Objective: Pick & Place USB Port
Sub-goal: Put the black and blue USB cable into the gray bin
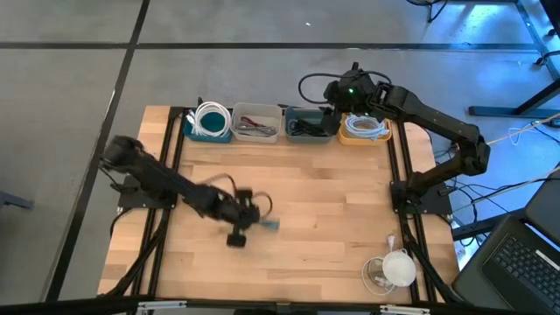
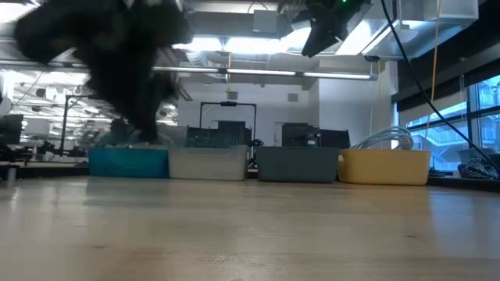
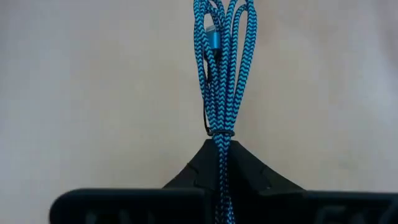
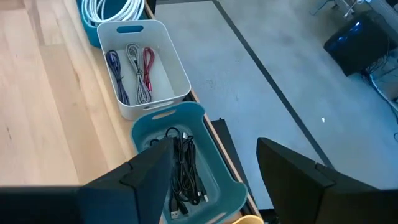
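Note:
My left gripper point(image 1: 254, 214) is near the middle of the table, toward the left. It is shut on a bundled blue braided USB cable point(image 3: 219, 68), which also shows in the high view point(image 1: 268, 225). A thin tie point(image 3: 221, 132) binds the loops just past the fingers, and a blue metal connector point(image 3: 213, 40) lies among the loops. My right gripper point(image 4: 214, 155) is open and empty, high above the dark teal bin point(image 4: 186, 168) at the table's far edge. It also shows in the high view point(image 1: 335, 94). My left gripper pinches the cable bundle between its two fingers at one end of the loops point(image 3: 221, 155), just behind the tie. Several strands run through the fingers. The rest of the bundle reaches straight out past the fingertips. Whether it touches the table, I cannot tell.
Along the far edge stand a blue bin with a white cable point(image 1: 211, 122), a white bin with coloured cables point(image 1: 256, 122), a dark teal bin with black cables point(image 1: 306, 124) and a yellow bin point(image 1: 365, 128). A white object point(image 1: 398, 267) sits at the near right corner.

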